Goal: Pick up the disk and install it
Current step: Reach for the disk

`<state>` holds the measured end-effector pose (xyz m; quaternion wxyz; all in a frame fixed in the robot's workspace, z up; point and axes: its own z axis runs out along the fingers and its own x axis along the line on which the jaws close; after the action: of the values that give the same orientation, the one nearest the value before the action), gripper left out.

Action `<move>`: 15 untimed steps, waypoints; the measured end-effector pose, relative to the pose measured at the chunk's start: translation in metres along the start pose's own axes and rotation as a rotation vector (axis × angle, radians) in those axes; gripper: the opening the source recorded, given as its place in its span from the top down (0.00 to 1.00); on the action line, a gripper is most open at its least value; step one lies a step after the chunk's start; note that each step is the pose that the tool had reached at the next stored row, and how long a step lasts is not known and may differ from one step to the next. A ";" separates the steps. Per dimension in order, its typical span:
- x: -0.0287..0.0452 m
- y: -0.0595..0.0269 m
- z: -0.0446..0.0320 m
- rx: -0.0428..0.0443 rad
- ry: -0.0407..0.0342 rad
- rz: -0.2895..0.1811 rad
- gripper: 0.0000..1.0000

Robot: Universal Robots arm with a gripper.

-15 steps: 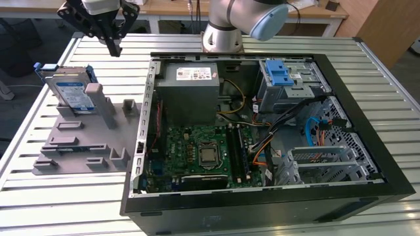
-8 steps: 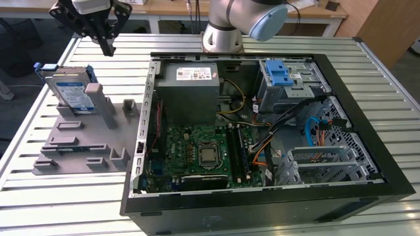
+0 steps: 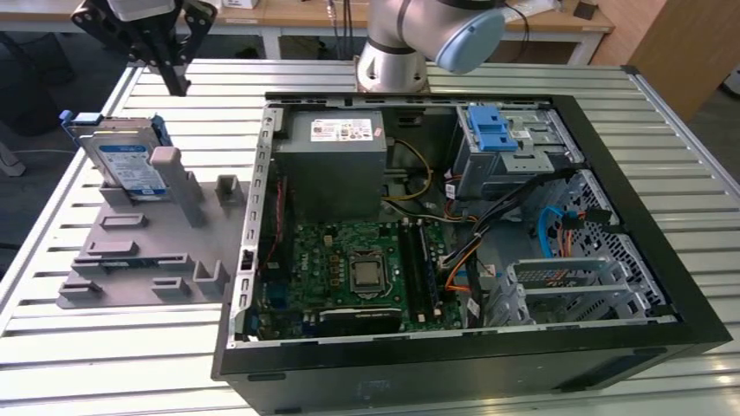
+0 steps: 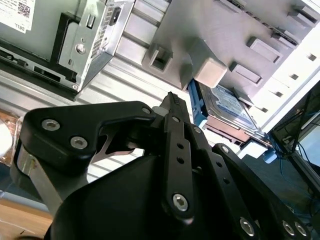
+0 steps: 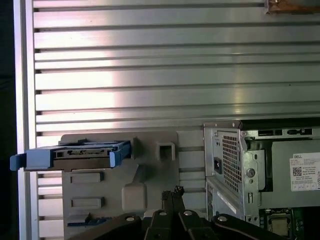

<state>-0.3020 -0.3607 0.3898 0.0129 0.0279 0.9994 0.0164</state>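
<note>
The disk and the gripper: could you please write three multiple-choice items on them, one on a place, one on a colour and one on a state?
1. Where does the disk stand?
A. In the grey fixture, at the exterior view's left of the computer case
B. Inside the computer case
C. On the floor

2. What colour is the disk's carrier?
A. Red
B. Blue
C. Yellow

3. What is the gripper doing?
A. Clamped on the disk
B. Holding nothing, apart from the disk
C. Gripping a cable

Answers:
1 A, since the disk stands on edge in the fixture, outside the case.
2 B, since blue plastic frames the disk in both wrist views.
3 B, since the fingers are together with nothing between them and the disk sits clear of them.
</note>
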 end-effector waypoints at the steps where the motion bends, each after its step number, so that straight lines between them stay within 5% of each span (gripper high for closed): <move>1: 0.0020 0.0007 0.0001 0.0000 0.0000 0.000 0.89; 15: 0.0280 0.0047 0.0011 0.0000 0.0003 0.000 0.89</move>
<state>-0.3296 -0.3544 0.3882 0.0127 0.0279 0.9994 0.0165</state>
